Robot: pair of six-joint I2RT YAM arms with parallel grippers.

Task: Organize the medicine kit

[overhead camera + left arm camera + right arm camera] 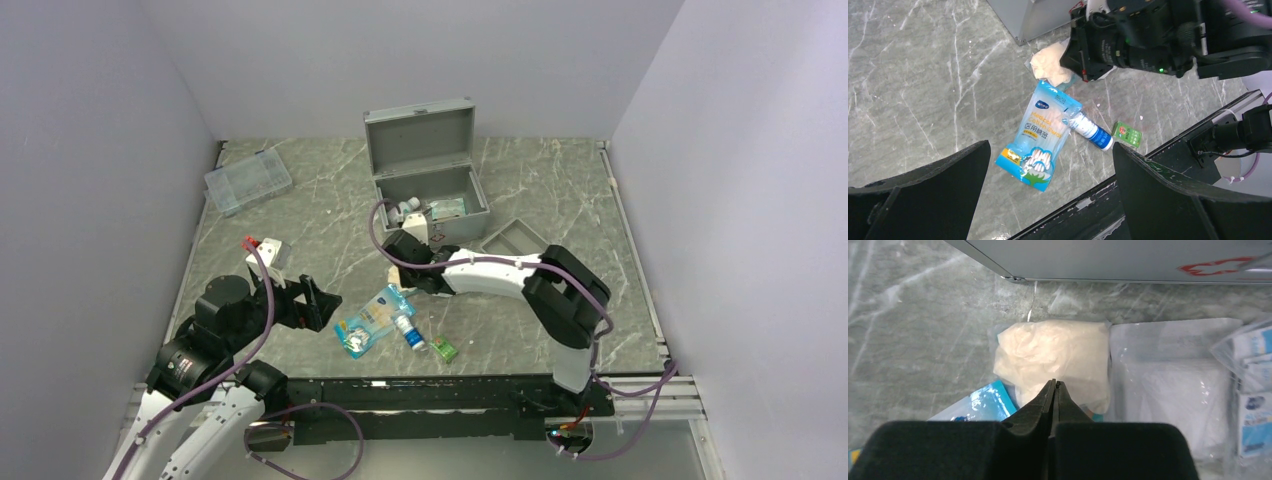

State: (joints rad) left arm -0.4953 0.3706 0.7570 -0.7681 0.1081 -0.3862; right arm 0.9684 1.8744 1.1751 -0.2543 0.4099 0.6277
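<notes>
top external, grey marble table (300, 230), lilac walls (100, 150)

Grey marble-look table (330, 200). Far centre: medicine kit (425, 165), lid up. Far left: clear compartment box (247, 180). Just right of kit: grey divided tray (515, 237). Near centre: blue cotton swab bag (1040, 135), white-blue bottle (1093, 132) touching its edge, small green box (1126, 134) beside bottle. Against kit front: cream packet (1058, 357), clear gauze pouch (1173, 390) alongside.
</notes>
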